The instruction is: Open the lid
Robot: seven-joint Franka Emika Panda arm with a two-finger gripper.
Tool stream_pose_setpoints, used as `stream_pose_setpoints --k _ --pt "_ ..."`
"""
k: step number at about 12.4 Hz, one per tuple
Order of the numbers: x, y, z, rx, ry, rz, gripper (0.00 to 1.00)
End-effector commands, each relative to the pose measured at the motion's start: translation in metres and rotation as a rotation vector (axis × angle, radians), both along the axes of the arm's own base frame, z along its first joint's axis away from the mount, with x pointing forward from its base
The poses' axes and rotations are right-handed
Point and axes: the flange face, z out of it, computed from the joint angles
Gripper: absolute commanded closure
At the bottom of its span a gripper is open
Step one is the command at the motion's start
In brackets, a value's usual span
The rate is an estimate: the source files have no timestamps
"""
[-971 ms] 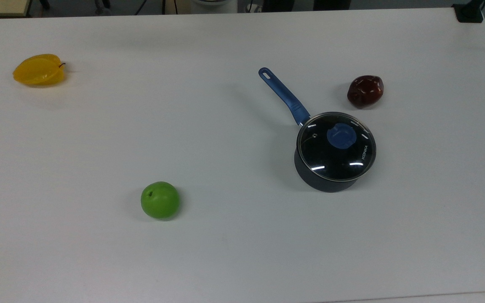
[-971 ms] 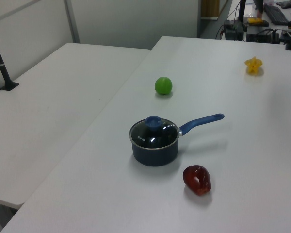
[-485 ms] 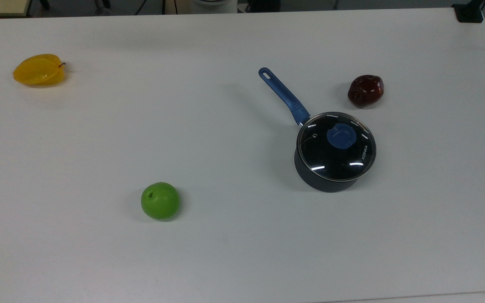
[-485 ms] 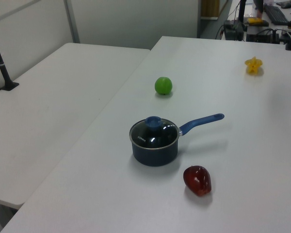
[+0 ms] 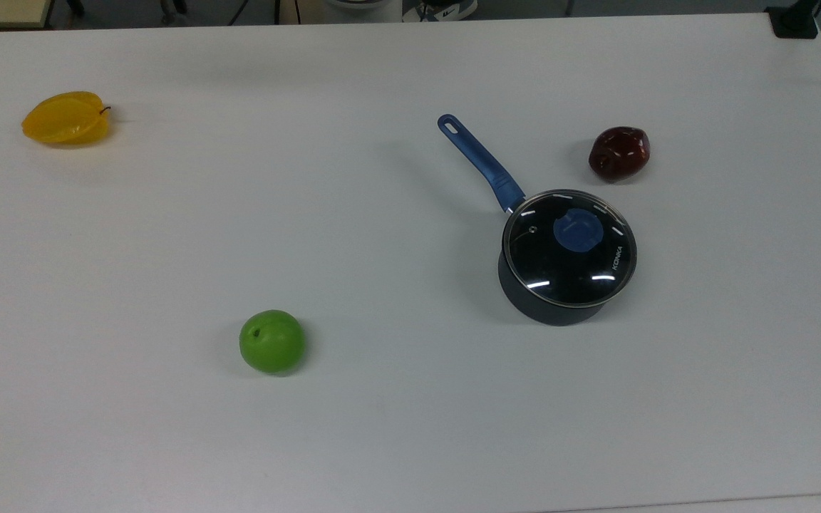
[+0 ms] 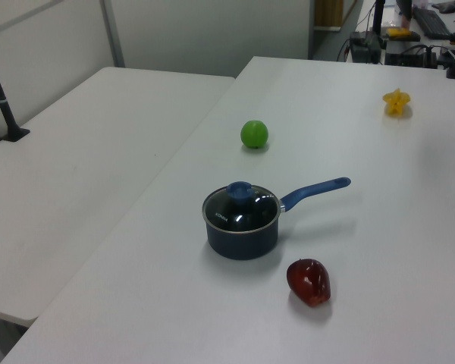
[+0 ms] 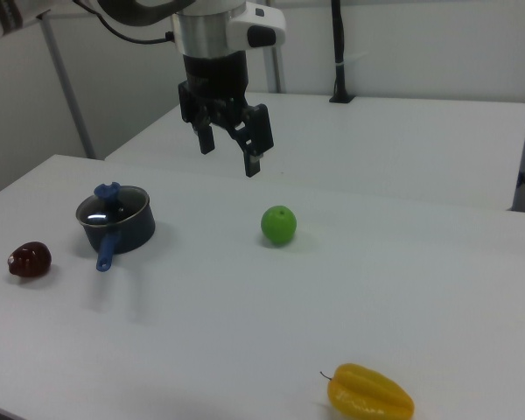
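A white table (image 5: 382, 442) carries four objects, described here from the near edge of the top view to its far edge. Nearest, on the top view's left half, sits a round green apple (image 5: 271, 340) (image 6: 254, 133) (image 7: 278, 225). Beyond it, on the top view's right, stands a dark saucepan (image 5: 553, 303) (image 6: 241, 235) (image 7: 127, 229) with the lid (image 5: 569, 248) (image 6: 241, 209) (image 7: 112, 205) seated flat on its rim, closed. The lid is clear glass with a metal edge, a blue knob (image 5: 578, 230) (image 6: 240, 189) (image 7: 108, 191) at its centre and the word KONKA printed near its right side in the top view. The pan's blue handle (image 5: 480, 162) (image 6: 315, 191) (image 7: 106, 251) angles away toward the top view's upper left. Farther back and to the right lies a dark red fruit (image 5: 618, 153) (image 6: 309, 281) (image 7: 30, 260), near the pan but apart from it. At the far left rests a yellow starfruit (image 5: 66, 117) (image 6: 396, 101) (image 7: 370, 393). In the right view, the gripper (image 7: 232, 153) hangs in the air above the table, between pan and apple, well clear of the lid, its jaws apart and holding nothing
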Motion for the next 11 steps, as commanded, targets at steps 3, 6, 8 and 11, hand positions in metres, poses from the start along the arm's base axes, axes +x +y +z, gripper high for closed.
stream_pose_setpoints --k 3,6,8,11 --pt "0.011 0.016 -0.009 -0.019 -0.001 0.04 0.0" --pt "0.042 0.085 -0.027 -0.032 -0.054 0.153 0.0" --pt "0.054 0.15 -0.035 -0.019 -0.042 0.123 0.0" --pt "0.076 0.248 -0.062 0.002 -0.028 0.046 0.0"
